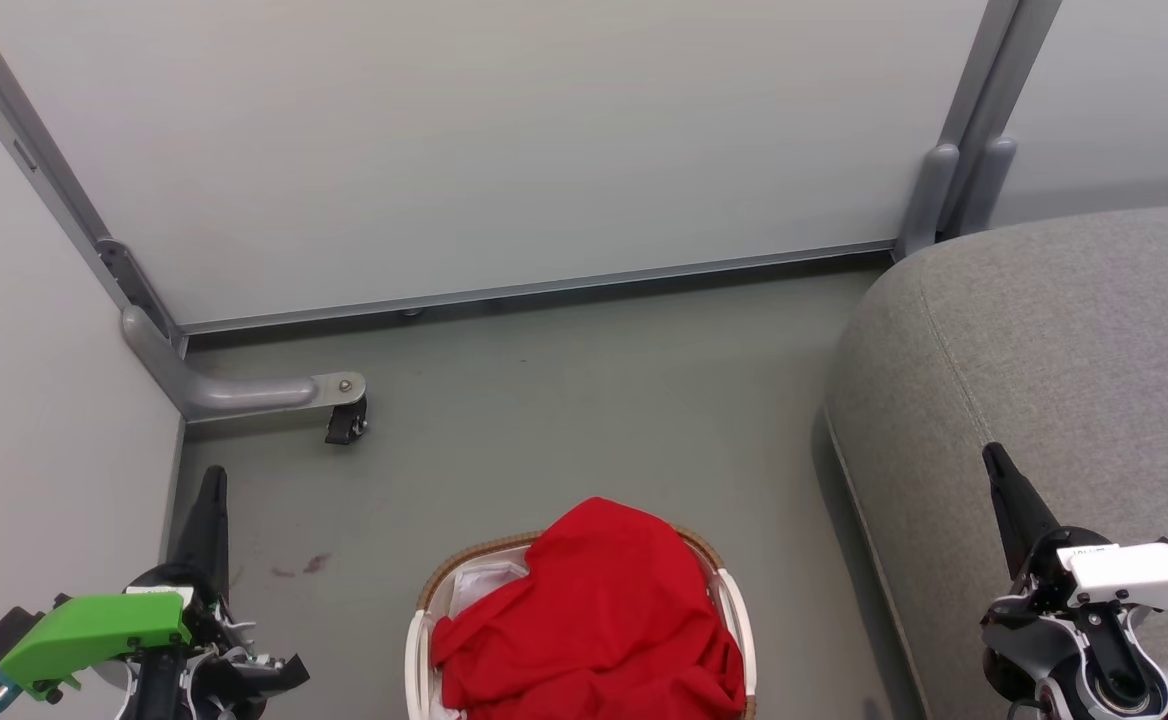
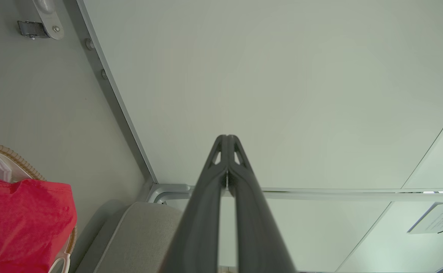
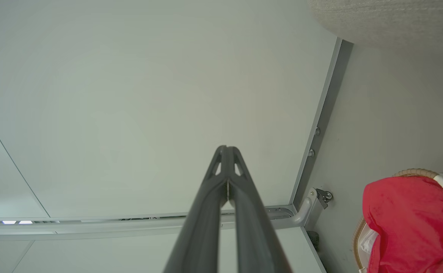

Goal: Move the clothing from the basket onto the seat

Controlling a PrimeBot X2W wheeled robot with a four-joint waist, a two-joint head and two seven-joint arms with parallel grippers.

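Clothing, red and crumpled, mounds over the oval, woven-rimmed plastic basket.

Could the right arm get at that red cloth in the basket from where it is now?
Probably yes. Only the seat's edge and bare floor lie between the right gripper and the red cloth, which is heaped openly on top of the basket. The jaws are shut, so they would have to open first.

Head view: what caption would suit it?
Red garment heaped in the basket, grey seat alongside, left pincer and right pincer shut.
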